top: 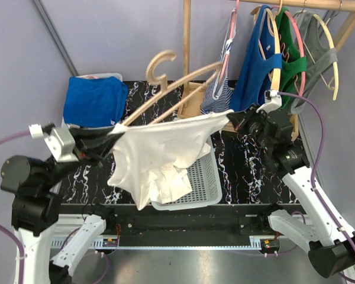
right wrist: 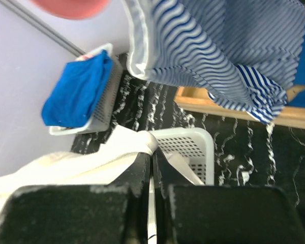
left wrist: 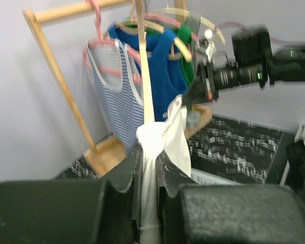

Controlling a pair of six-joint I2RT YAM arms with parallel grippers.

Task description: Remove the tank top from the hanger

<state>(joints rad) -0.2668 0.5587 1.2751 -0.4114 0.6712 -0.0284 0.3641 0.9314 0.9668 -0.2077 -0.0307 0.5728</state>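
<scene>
**Robotics laboratory test cell, staged for garment handling.** A left arm point(top: 29, 195) and a right arm point(top: 305, 189) are bolted to a metal rail point(top: 183, 228) at the bottom of the frame, and purple cables point(top: 9, 138) are run to them. The black marbled table point(top: 242, 171) is enclosed by plain lilac partition walls point(top: 106, 35). A wooden rack point(top: 187, 35) of hung tops point(top: 260, 65) is seen at upper right. White baskets are placed at centre point(top: 204, 177) and upper left point(top: 106, 76).

No text, label or number can be read anywhere.
</scene>
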